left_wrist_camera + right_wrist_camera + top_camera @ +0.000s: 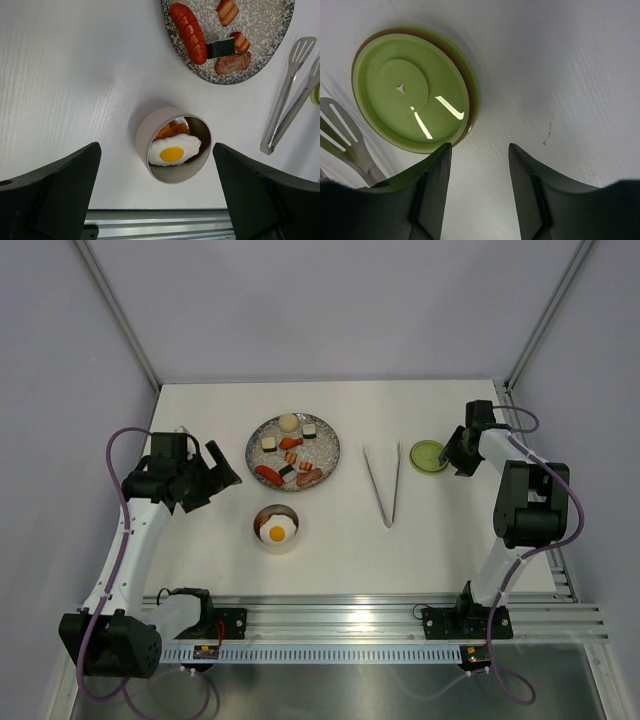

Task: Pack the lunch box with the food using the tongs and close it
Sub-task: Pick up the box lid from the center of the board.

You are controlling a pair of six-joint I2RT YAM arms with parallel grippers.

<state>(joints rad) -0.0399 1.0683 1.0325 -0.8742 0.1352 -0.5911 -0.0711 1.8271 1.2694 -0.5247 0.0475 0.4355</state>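
Note:
The lunch box [261, 519] stands in front of the plate, with a fried egg [279, 532] on top of orange bits inside it. In the left wrist view the lunch box [144, 134] and its egg [174, 150] lie below my left gripper [156, 192], which hangs wide open and empty. The tongs [382, 486] lie flat mid-table. The light-green lid [428, 456] lies to their right. My right gripper [479, 167] stands open right beside the lid [410, 92], its left finger [432, 185] at the lid's rim, nothing between the jaws.
A speckled grey plate [325, 448] at the back centre carries sausages [268, 475], rolls, orange bits and a cream ball [289, 422]. A metal rail [380, 618] runs along the table's near edge. Grey walls close in the left, back and right.

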